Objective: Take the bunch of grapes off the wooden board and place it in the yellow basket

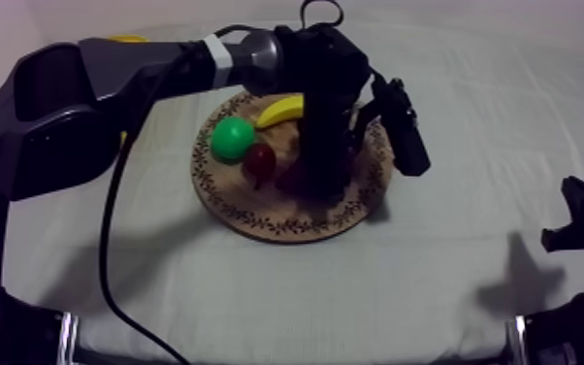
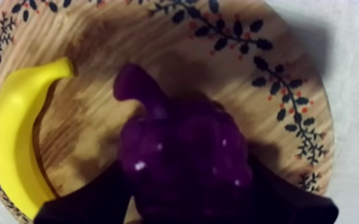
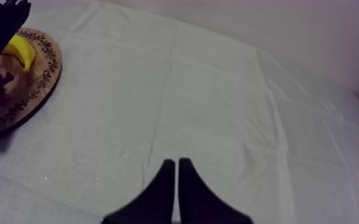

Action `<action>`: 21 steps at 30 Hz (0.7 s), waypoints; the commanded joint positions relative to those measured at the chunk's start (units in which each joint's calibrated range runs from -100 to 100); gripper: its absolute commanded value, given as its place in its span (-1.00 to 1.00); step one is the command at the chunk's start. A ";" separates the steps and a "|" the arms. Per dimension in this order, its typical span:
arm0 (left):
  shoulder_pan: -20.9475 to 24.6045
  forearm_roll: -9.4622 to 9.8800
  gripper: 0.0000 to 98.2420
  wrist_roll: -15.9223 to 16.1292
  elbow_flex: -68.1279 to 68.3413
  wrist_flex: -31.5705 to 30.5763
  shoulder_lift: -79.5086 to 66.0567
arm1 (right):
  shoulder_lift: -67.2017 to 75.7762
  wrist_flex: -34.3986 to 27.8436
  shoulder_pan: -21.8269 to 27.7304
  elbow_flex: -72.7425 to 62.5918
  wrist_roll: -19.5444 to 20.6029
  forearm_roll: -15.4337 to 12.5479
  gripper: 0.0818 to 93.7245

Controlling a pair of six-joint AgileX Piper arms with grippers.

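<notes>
- Bunch of grapes (image 2: 182, 149) lies on the wooden board (image 1: 257, 218), between the two black fingers (image 2: 80, 205) of my left end effector (image 2: 186, 179); one finger is at each side of the purple cluster.
- Its stem end points away from the fingers, toward the board's right rim.
- In the top view the left arm comes in from the upper left of the frame and the end effector stands upright over the board, at the board's centre-right.
- Just beside the grapes, toward the left of the frame, sits a small red fruit (image 1: 260, 158), and beyond it a round green fruit (image 1: 232, 139).
- Banana (image 1: 281, 110) lies at the board's far rim, near the grapes but apart from them.
- Yellow basket (image 1: 126, 39) peeks out as a sliver behind the left arm at the upper left of the frame, well apart from the board.
- My right end effector (image 3: 176, 161) is clenched on nothing, its fingers pressed together into a narrow wedge over bare cloth.
- It sits low at the right edge of the tabletop (image 1: 451, 272), well apart from the board.
</notes>
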State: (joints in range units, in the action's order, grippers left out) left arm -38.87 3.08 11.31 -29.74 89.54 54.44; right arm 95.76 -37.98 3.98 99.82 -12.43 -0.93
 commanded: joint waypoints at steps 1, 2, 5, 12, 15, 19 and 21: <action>0.07 0.04 0.01 -0.31 0.01 -0.42 0.03 | 0.00 0.00 0.00 -0.04 0.00 -0.02 -0.99; 0.12 0.02 -0.02 -0.41 0.13 -0.60 -0.01 | 0.00 0.00 0.00 -0.04 0.00 -0.02 -0.99; 0.26 -0.04 -0.05 -0.50 0.95 -1.41 -0.55 | 0.00 0.00 0.00 -0.04 0.00 -0.02 -0.99; 0.22 -0.17 -0.06 -0.26 3.39 -2.36 -4.93 | 0.00 0.00 0.00 -0.04 0.00 -0.02 -0.99; -0.11 -0.14 -0.05 -0.23 4.07 -1.93 -8.07 | 0.00 0.00 0.00 -0.04 0.00 -0.02 -0.99; -0.71 0.07 -0.04 -0.41 4.74 -0.80 -12.65 | 0.00 0.00 0.00 -0.04 0.00 -0.02 -0.99; -1.00 0.25 -0.04 -0.53 5.04 -0.03 -14.92 | 0.00 0.00 0.00 -0.04 0.00 -0.02 -0.99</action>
State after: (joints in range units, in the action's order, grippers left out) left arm -39.79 3.29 10.81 -24.82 89.27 41.53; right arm 95.76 -37.98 3.98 99.82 -12.43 -0.93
